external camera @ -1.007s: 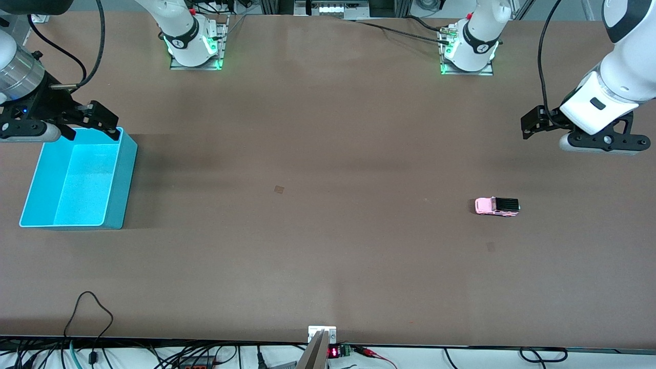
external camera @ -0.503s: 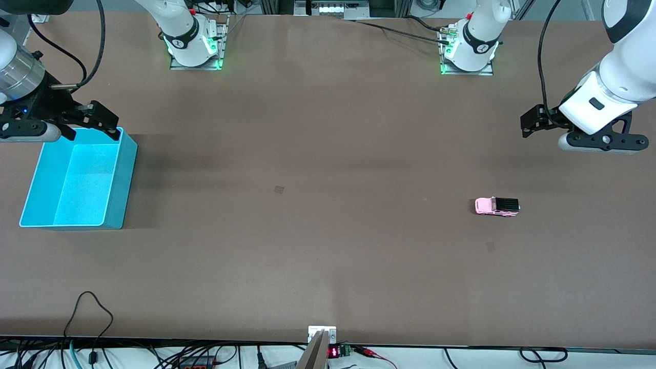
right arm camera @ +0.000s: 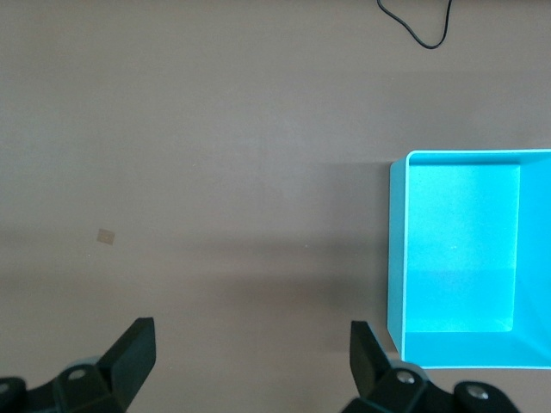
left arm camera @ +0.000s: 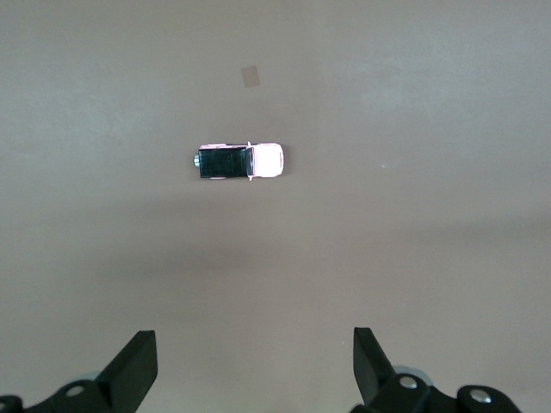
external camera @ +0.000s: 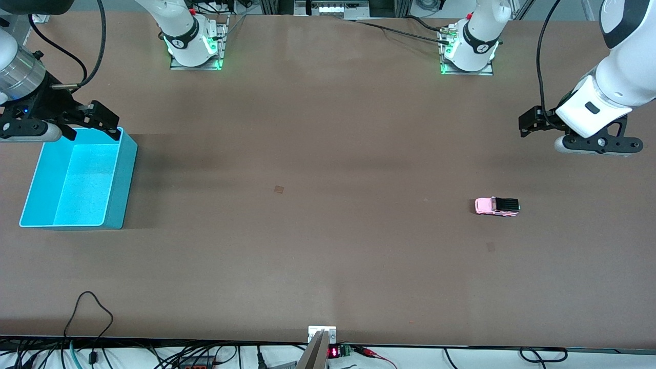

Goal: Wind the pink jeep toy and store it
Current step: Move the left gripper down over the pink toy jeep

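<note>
Nothing done yet: by the look of it, winding and storing are both still lying ahead, since the toy is sitting untouched on the table and no gripper is holding it.
Table point(external camera: 328, 266): brown surface, carrying one bin and one toy, well apart from each other.
Blue bin point(external camera: 117, 179): open-topped container sitting toward the right arm's end of the table, at about 9 o'clock from the table's middle; it is holding nothing, its floor showing bare in the right wrist view point(right arm camera: 396, 258).
Left gripper point(external camera: 579, 134): hanging over bare table at the left arm's end, jaws standing wide apart and gripping nothing; the toy is lying at about 7 o'clock from it in the front view.
Right gripper point(external camera: 66, 125): waiting over the bin's rim on the side toward the robot bases, jaws spread wide and carrying nothing.
Pink jeep toy point(external camera: 496, 206): resting on its wheels toward the left arm's end, at about 3 o'clock from the table's middle; in the left wrist view point(left arm camera: 238, 161) it is sitting clear of the fingertips point(left arm camera: 138, 361).
</note>
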{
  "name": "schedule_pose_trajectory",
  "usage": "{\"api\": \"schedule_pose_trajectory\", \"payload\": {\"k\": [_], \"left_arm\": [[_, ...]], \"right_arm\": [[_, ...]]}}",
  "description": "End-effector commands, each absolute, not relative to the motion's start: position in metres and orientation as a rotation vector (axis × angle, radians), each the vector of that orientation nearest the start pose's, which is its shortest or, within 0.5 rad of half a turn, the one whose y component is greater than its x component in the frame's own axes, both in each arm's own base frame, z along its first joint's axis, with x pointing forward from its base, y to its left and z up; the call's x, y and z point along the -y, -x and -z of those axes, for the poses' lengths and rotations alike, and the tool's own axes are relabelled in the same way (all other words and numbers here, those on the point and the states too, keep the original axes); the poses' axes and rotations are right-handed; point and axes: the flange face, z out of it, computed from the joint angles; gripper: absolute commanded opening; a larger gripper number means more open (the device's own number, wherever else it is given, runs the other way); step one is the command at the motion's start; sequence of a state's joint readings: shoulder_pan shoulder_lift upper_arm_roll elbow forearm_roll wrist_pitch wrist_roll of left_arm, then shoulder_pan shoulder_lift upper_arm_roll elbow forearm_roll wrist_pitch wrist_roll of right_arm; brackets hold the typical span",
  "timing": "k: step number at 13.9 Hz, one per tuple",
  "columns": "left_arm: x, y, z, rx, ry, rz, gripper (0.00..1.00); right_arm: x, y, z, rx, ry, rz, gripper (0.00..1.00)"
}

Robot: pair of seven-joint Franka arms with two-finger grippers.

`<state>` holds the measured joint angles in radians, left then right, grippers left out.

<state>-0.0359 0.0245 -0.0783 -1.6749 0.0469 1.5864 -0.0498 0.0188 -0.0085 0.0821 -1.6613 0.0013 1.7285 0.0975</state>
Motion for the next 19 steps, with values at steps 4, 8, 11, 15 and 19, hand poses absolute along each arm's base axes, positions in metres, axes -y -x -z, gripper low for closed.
{"api": "schedule_pose_trajectory", "payload": {"k": [4, 8, 11, 15, 19], "left_arm": [[0.058, -0.557, -0.561, -0.522, 3.045, -0.231, 1.0], [0.055, -0.555, -0.55, -0.901, 2.978, -0.334, 1.0], [0.051, -0.553, -0.527, -1.114, 2.922, -0.494, 1.0], [0.044, -0.573, -0.464, -1.571, 2.75, -0.541, 1.0], [0.028, -0.599, -0.373, -2.006, 2.43, -0.371, 1.0]], "right_arm": [[-0.06, -0.562, -0.606, 0.005, 3.132, 0.134, 1.0], [-0.06, -0.562, -0.606, 0.005, 3.132, 0.132, 1.0], [-0.06, -0.562, -0.606, 0.003, 3.132, 0.132, 1.0], [-0.06, -0.562, -0.606, 0.003, 3.132, 0.129, 1.0], [-0.06, -0.562, -0.606, 0.003, 3.132, 0.129, 1.0]]}}
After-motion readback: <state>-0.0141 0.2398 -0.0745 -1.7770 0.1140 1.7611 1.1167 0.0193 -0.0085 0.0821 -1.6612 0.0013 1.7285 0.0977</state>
